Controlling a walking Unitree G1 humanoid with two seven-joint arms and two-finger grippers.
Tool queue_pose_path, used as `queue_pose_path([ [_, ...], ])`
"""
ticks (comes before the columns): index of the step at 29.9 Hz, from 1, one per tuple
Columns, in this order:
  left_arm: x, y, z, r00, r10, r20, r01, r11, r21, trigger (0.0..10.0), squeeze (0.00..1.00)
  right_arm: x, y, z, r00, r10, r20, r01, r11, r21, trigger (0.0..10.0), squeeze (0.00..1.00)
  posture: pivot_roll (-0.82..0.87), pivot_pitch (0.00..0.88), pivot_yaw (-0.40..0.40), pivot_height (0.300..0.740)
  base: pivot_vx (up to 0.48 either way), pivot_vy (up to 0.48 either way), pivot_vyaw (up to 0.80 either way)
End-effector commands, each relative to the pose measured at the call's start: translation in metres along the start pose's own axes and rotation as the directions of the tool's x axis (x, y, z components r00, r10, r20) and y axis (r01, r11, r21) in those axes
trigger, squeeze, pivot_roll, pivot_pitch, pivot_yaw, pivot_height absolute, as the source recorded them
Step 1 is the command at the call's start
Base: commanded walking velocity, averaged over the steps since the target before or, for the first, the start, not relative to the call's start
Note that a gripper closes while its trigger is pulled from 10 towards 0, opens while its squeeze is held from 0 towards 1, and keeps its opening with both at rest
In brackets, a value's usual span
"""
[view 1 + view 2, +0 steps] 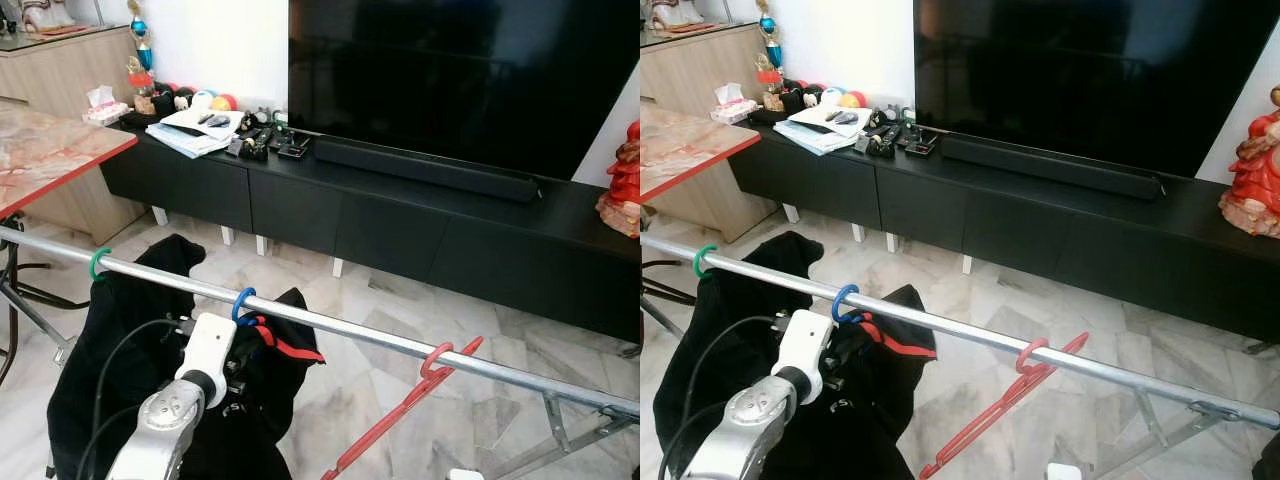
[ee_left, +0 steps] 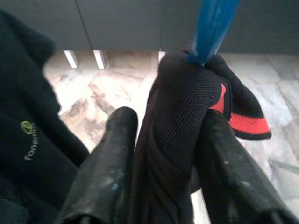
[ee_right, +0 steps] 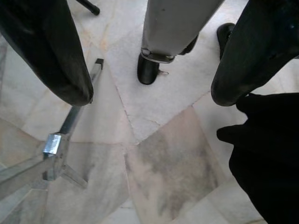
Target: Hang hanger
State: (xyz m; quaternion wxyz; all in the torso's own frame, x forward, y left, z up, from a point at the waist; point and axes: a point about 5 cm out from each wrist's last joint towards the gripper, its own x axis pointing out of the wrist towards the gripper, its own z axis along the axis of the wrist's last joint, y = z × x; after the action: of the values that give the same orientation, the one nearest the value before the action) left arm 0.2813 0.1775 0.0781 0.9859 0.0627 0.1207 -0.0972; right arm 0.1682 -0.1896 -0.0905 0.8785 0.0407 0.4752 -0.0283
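A long metal rail (image 1: 400, 343) crossed the room before a black cabinet (image 1: 400, 220). A blue hanger (image 1: 243, 300) hooked on the rail carried a black shirt (image 2: 182, 107), which the left gripper (image 2: 163, 154) clamped between its fingers. Beside it hung a bare red hanger (image 1: 420, 385) and a green hook (image 1: 98, 262). The right gripper (image 3: 149, 88) pointed at the floor, fingers apart.

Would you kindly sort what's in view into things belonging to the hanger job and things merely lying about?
Job:
- blue plastic hanger
- black garment with red trim
- silver metal rail
- left gripper

Lying about:
- red plastic hanger
- green hanger hook
- black television
- tissue box
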Motion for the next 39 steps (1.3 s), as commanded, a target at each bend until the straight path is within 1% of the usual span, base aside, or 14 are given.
queue_pose_path([
  [1,-0.004,0.001,0.006,1.000,0.014,0.021,-0.014,1.000,-0.012,10.0,0.98,0.000,0.001,-0.001,1.000,-0.005,-0.004,0.005,1.000,-0.005,10.0,0.00,0.11,0.000,-0.027,0.740,0.000,0.000,0.00],
  [3,-0.011,0.004,0.007,0.999,0.030,0.039,-0.030,0.999,-0.017,10.0,0.93,-0.001,-0.005,-0.003,1.000,-0.011,-0.007,0.011,1.000,-0.010,10.0,0.00,0.11,0.000,-0.024,0.740,0.000,0.000,0.00],
  [4,-0.011,0.004,0.007,0.999,0.030,0.039,-0.030,0.999,-0.017,10.0,0.93,-0.001,-0.005,-0.003,1.000,-0.011,-0.007,0.011,1.000,-0.010,10.0,0.00,0.11,0.000,-0.024,0.740,0.000,0.000,0.00],
  [5,-0.016,0.005,0.008,0.998,0.040,0.048,-0.038,0.999,-0.027,10.0,0.91,-0.002,-0.007,-0.003,1.000,-0.012,-0.007,0.012,1.000,-0.013,10.0,0.00,0.11,0.000,-0.023,0.740,0.000,0.000,0.00],
  [6,-0.019,0.006,0.009,0.997,0.044,0.056,-0.042,0.999,-0.030,10.0,0.84,-0.002,-0.007,-0.003,1.000,-0.013,-0.007,0.013,1.000,-0.015,10.0,0.00,0.11,0.000,-0.023,0.740,0.000,0.000,0.00],
  [7,-0.022,0.007,0.009,0.997,0.049,0.061,-0.047,0.998,-0.031,10.0,0.65,-0.002,-0.008,-0.002,1.000,-0.013,-0.006,0.013,1.000,-0.016,10.0,0.00,0.12,0.000,-0.023,0.740,0.000,0.000,0.00],
  [8,-0.027,0.010,0.010,0.995,0.068,0.078,-0.065,0.997,-0.036,10.0,0.00,-0.001,-0.008,-0.001,1.000,-0.012,-0.007,0.012,1.000,-0.023,10.0,0.00,0.12,0.000,-0.023,0.740,0.000,0.000,0.00],
  [13,-0.036,0.020,0.009,0.988,0.124,0.091,-0.121,0.992,-0.040,10.0,0.00,0.000,-0.005,0.001,1.000,-0.009,-0.008,0.009,0.999,-0.035,10.0,0.00,0.12,0.000,-0.022,0.740,0.000,0.000,0.00],
  [14,-0.040,0.022,0.007,0.987,0.133,0.088,-0.132,0.991,-0.015,10.0,0.00,0.000,-0.003,0.003,1.000,-0.006,-0.005,0.006,0.999,-0.035,10.0,0.00,0.12,0.000,-0.021,0.740,0.000,0.000,0.00],
  [17,-0.043,0.023,0.004,0.987,0.139,0.077,-0.140,0.990,0.004,10.0,0.00,0.001,-0.001,0.006,1.000,-0.003,0.000,0.003,0.999,-0.037,10.0,0.00,0.12,0.000,-0.021,0.740,0.000,0.000,0.00],
  [20,-0.047,0.025,0.000,0.987,0.148,0.064,-0.151,0.987,0.047,10.0,0.00,0.001,-0.002,0.005,1.000,-0.003,-0.001,0.003,0.999,-0.034,10.0,0.00,0.12,0.000,-0.022,0.740,0.000,0.000,0.00],
  [21,-0.048,0.026,-0.001,0.986,0.153,0.060,-0.155,0.987,0.039,10.0,0.00,0.000,-0.003,0.004,1.000,-0.004,-0.003,0.003,0.999,-0.035,10.0,0.00,0.12,0.000,-0.022,0.740,0.000,0.000,0.00],
  [28,-0.046,0.023,-0.001,0.986,0.155,0.056,-0.156,0.987,0.028,10.0,0.00,0.000,-0.004,0.004,1.000,-0.007,-0.001,0.007,1.000,-0.028,10.0,0.00,0.12,0.000,-0.023,0.740,0.000,0.041,0.00],
  [39,-0.043,0.019,0.001,0.987,0.144,0.065,-0.146,0.989,0.028,10.0,0.00,0.000,-0.004,0.004,1.000,-0.006,-0.003,0.006,1.000,-0.026,10.0,0.00,0.12,0.000,-0.026,0.740,0.000,0.462,0.00],
])
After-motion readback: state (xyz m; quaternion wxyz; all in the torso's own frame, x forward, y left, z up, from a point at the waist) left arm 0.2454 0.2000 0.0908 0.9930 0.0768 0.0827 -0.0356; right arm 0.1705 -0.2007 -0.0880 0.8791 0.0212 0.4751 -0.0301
